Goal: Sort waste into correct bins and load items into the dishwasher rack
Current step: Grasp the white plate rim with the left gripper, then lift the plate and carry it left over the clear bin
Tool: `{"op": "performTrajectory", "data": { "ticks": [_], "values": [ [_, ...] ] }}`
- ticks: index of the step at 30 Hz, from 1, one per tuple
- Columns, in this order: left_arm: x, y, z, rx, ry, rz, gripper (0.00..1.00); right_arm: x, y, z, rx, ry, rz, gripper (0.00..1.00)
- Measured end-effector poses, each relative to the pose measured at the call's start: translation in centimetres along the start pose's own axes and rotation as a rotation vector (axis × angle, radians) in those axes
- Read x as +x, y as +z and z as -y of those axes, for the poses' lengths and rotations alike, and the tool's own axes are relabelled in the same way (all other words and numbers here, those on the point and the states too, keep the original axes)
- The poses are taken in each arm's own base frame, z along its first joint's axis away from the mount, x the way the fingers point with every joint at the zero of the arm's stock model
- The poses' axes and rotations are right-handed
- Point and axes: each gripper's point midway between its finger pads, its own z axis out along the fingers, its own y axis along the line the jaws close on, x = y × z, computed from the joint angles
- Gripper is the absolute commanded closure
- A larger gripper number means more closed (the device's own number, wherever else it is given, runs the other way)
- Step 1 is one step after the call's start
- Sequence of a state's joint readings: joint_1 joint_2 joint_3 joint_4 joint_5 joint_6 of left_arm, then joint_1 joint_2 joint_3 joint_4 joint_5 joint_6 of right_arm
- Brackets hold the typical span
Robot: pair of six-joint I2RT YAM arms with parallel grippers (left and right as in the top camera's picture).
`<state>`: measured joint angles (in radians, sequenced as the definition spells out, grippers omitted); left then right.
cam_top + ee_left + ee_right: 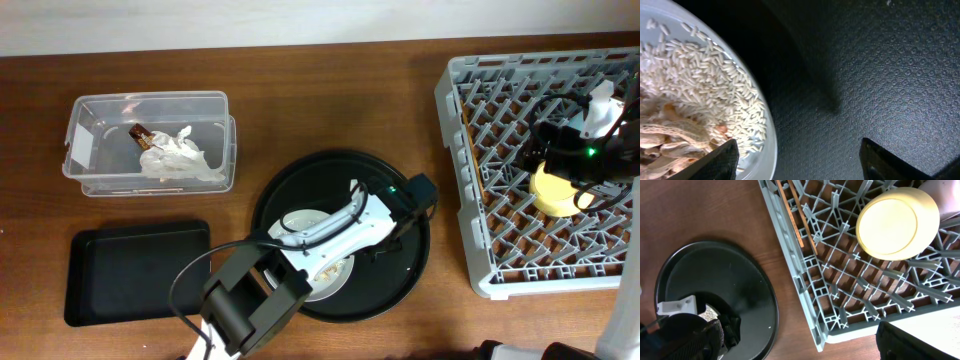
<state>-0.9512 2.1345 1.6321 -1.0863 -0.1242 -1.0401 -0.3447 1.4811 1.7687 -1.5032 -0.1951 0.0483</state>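
Note:
On the large round black tray (400,275) lies the pale round plate (298,222) with beige-brown food scraps (670,142) and pale rice grains (705,95). My left gripper (800,161) is open low over the plate's right rim (771,150); one finger hangs above the food, the other above the tray. In the overhead view the left gripper (398,235) sits at the plate's right side. My right gripper (800,347) stands open and empty above the dishwasher rack (805,297). The yellow bowl (895,222) lies upside down in the rack beside the chopsticks (796,217).
A clear tub (150,140) at the back left holds crumpled white paper (180,158) and a gold-brown wrapper (145,135). A shallow black rectangular tray (135,270) lies at the front left. The rack (470,250) fills the right side, with the right arm (590,155) over it.

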Motion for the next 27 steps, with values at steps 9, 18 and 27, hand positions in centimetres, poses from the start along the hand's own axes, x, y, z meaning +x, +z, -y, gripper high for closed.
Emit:
{"op": "performTrajectory", "data": {
  "ticks": [9, 18, 27],
  "values": [
    [0.9, 1.8, -0.1, -0.054, 0.026, -0.013, 0.39, 0.0, 0.0, 0.0, 0.0, 0.0, 0.0, 0.01],
    [1.0, 1.8, -1.1, -0.098, 0.032, -0.012, 0.52, 0.0, 0.0, 0.0, 0.0, 0.0, 0.0, 0.01],
    [1.0, 2.0, -1.4, -0.118, 0.037, -0.01, 0.71, 0.0, 0.0, 0.0, 0.0, 0.0, 0.0, 0.01]
  ]
}}
